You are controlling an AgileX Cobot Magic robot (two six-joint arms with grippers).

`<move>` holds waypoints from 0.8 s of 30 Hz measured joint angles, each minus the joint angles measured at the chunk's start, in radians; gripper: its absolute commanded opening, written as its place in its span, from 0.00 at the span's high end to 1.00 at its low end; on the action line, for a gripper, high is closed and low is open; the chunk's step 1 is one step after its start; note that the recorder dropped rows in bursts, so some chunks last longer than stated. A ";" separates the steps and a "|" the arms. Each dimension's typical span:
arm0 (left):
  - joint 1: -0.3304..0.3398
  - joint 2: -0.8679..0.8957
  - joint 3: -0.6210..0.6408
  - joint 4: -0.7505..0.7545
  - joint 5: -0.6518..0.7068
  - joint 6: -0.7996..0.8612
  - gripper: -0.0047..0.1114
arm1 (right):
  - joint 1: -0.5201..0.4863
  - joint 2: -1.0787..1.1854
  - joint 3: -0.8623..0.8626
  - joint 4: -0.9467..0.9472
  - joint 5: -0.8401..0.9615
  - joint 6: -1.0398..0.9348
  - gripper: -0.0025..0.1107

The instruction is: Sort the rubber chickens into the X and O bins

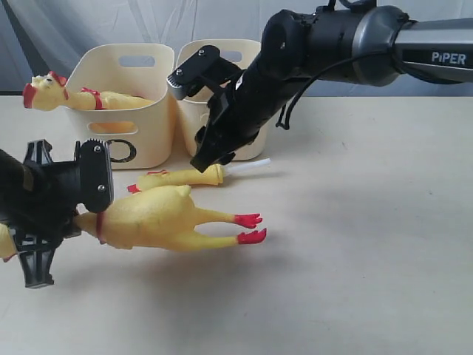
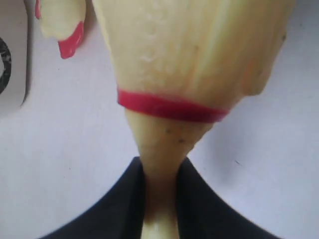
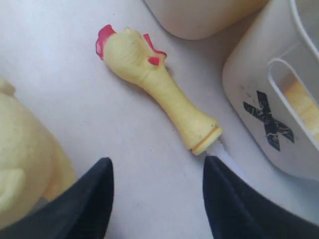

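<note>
My left gripper (image 1: 77, 218) (image 2: 160, 186) is shut on the thin neck of a large yellow rubber chicken (image 1: 155, 218) (image 2: 194, 55), just behind its red neck band (image 2: 169, 107). The body lies level, red feet (image 1: 249, 228) pointing right, with a shadow under it. A head-and-neck piece (image 1: 181, 177) (image 3: 154, 84) with a white tube lies on the table. My right gripper (image 1: 211, 151) (image 3: 157, 184) hangs open and empty just above its cut end. Another chicken (image 1: 66, 95) lies across the O bin (image 1: 137, 144), its head over the left rim. The X bin (image 1: 247, 55) (image 3: 269, 114) stands beside it.
The two cream bins stand side by side at the back left, against a pale curtain. My right arm reaches across in front of the X bin. The table is pale and plain, and nothing else lies on its right half.
</note>
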State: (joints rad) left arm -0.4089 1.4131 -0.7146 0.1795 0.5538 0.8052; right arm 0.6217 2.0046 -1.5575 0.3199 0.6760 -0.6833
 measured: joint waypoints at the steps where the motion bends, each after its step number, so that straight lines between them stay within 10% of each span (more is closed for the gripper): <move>1: 0.000 -0.030 0.000 -0.018 0.051 0.000 0.96 | 0.000 -0.007 0.000 0.000 0.015 0.014 0.67; 24: 0.000 -0.365 0.000 -0.041 0.441 -0.234 0.96 | 0.000 -0.051 0.000 0.023 0.218 0.146 0.99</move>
State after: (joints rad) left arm -0.4089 1.0477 -0.7146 0.1383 0.9948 0.5714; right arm 0.6217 1.9534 -1.5575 0.3427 0.8943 -0.5376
